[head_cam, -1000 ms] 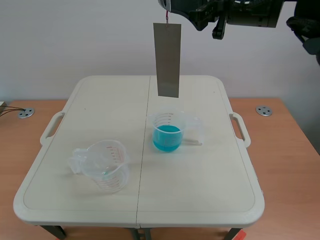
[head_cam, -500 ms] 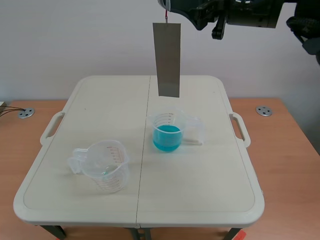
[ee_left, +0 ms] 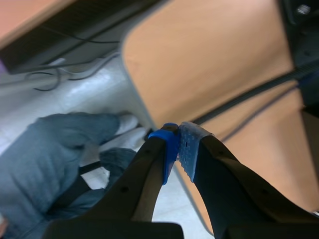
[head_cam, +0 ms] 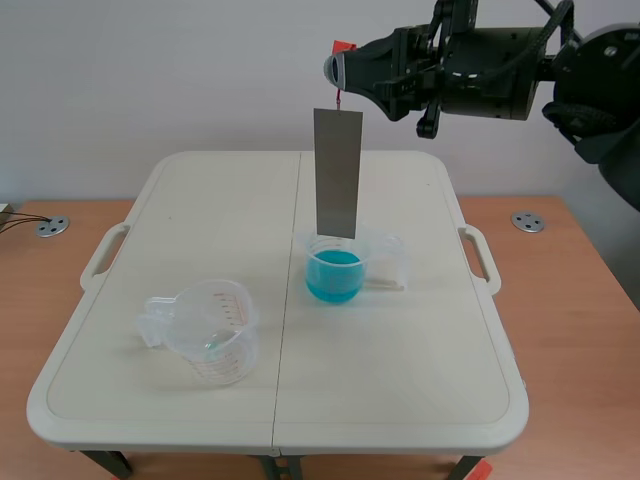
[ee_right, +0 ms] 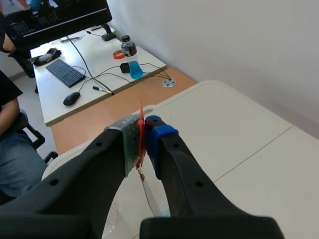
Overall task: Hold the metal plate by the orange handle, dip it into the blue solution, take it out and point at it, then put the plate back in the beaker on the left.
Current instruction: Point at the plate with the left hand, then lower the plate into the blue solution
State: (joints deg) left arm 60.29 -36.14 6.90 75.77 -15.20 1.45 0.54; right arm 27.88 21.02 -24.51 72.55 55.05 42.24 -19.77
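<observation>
Grey rectangular metal plate (head_cam: 337, 172) is hanging at 12 o'clock over the clear beaker of blue solution (head_cam: 335, 266), my right gripper (head_cam: 340, 72) clamping its thin orange handle (ee_right: 141, 130), my left gripper (ee_left: 178, 147) pressing its fingers together empty, and I'm fearing it swinging and tipping the beaker.

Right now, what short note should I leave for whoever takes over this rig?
Right jaws: shut on the orange handle; the metal plate hangs upright over the beaker of blue solution, its lower end about at the rim, not visibly in the liquid.
Left jaws: shut on nothing, away from the work.
Clear measuring beaker stands to the left.
Done: pick-up. Left: dip, lift out, point, return the plate to the clear beaker.
</observation>
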